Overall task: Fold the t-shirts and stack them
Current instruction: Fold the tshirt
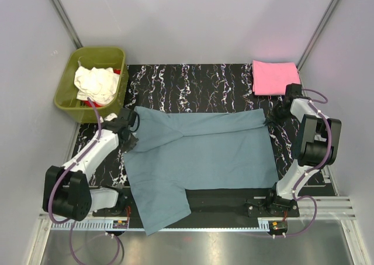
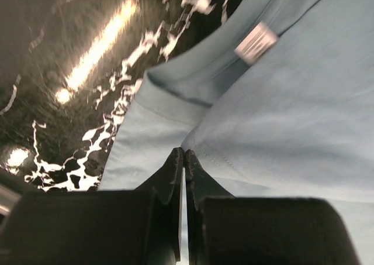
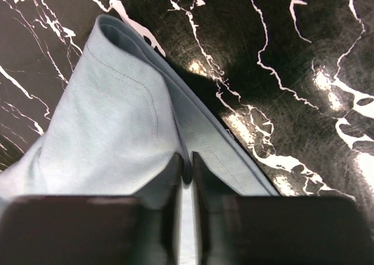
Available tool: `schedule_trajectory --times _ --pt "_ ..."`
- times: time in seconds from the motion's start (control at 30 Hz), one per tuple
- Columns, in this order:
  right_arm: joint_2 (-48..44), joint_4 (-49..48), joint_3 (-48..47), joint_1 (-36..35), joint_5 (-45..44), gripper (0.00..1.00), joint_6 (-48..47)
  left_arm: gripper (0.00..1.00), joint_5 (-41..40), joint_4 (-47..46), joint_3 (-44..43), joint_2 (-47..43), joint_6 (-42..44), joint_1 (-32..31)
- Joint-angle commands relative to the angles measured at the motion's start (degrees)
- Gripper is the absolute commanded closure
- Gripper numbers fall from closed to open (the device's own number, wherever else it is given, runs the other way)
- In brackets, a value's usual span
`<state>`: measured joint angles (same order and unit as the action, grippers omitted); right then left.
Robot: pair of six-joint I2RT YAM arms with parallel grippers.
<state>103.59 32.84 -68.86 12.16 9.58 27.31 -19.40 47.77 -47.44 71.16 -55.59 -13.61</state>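
- Top view: blue-grey t-shirt (image 1: 201,159) partly folded on black marbled mat (image 1: 193,81). L gripper (image 1: 130,124) sits at its far-left corner, R gripper (image 1: 272,117) at far-right corner. Cloth runs from both sets of tips back toward the arm bases.
- Same view: pink t-shirt (image 1: 274,76) folded, beyond R tips, apart from them. Cream-white t-shirt (image 1: 96,83) crumpled in olive tub (image 1: 67,98), beyond L tips.
- L wrist view: L gripper (image 2: 183,154) fingers (image 2: 169,183) pressed together, pinching a fold of the blue-grey shirt by the neckline. Neck label (image 2: 257,41) lies beyond tips, off to the right.
- R wrist view: R gripper (image 3: 188,159) fingers (image 3: 201,183) near-together, thin slit only, hemmed edge caught between. Cloth tents up to the tips; bare mat beyond.
- Handling (est.): light, soft, limp, no stiffness; sags and creases if lifted at one pt.
- Grip pts (est.): corners, hems, shoulder seams, both grippers, kept taut. Doubled seam gives better bite; glossy mat prob. lets cloth slide.
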Motion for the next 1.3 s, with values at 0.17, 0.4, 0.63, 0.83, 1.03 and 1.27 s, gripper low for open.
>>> schedule_trajectory --times 0.17,0.4,0.63,0.83,1.03,1.27 --pt "-4.2 1.9 -1.9 0.3 -2.8 0.66 1.3 0.63 1.3 -0.8 -0.3 -1.6 0.1 -1.5" --pt "-3.0 1.0 -3.0 0.1 0.4 0.66 1.7 0.50 6.5 -12.3 -5.8 -0.6 6.3 -1.6" --pt "-5.6 0.9 -4.1 0.1 -0.9 0.62 3.5 0.49 10.5 -18.9 -14.2 12.3 12.5 -1.6" --pt "-3.0 -4.4 -2.7 -2.9 2.3 0.63 4.9 0.50 14.6 -21.5 -19.7 25.8 11.7 -1.6" --pt "4.7 -9.0 -2.7 -3.0 4.6 0.68 5.8 0.50 15.4 -15.7 -30.2 37.9 13.1 -1.6" --pt "9.9 -9.6 -0.2 -0.4 -2.5 0.68 7.6 0.50 8.5 -9.5 -30.3 42.6 6.1 -0.6"
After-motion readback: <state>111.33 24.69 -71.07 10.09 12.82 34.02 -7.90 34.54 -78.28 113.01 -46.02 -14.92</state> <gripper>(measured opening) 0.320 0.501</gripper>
